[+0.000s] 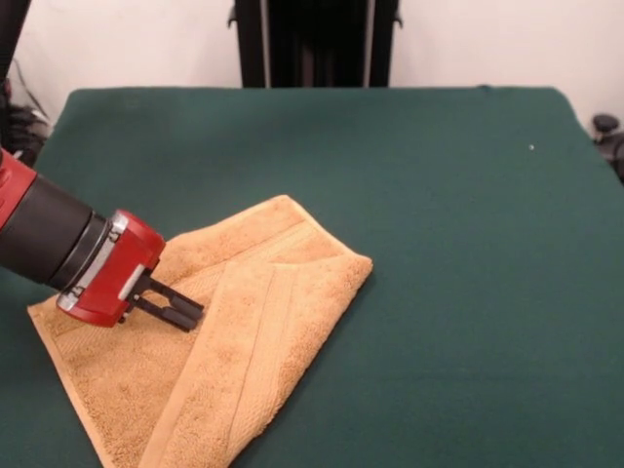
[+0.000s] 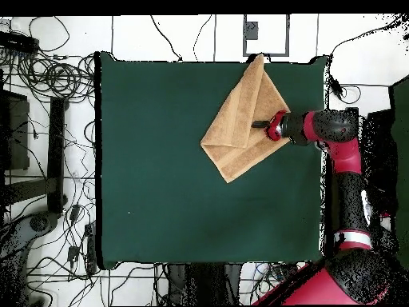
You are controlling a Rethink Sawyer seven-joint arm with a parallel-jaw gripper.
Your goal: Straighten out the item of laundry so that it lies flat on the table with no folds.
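Note:
The golden-tan towel (image 1: 255, 336) lies on the dark green table (image 1: 448, 244) at the near left in the front view. It is folded: one side is turned over as a flap with its border bands showing, and the flap's edge runs diagonally across the towel. No tag shows. My gripper (image 1: 195, 314) comes in from the left, low over the towel, with its jaws close together and its tips at the flap's edge. I cannot tell whether cloth is pinched between them. In the overhead view the towel (image 2: 236, 132) lies near the top right of the table (image 2: 160, 176), with the gripper (image 2: 256, 124) on it.
The towel's near corner reaches the table's front edge in the front view. The pedestal (image 1: 317, 44) stands behind the far edge. Cables and gear (image 2: 48, 120) lie on the floor beside the table.

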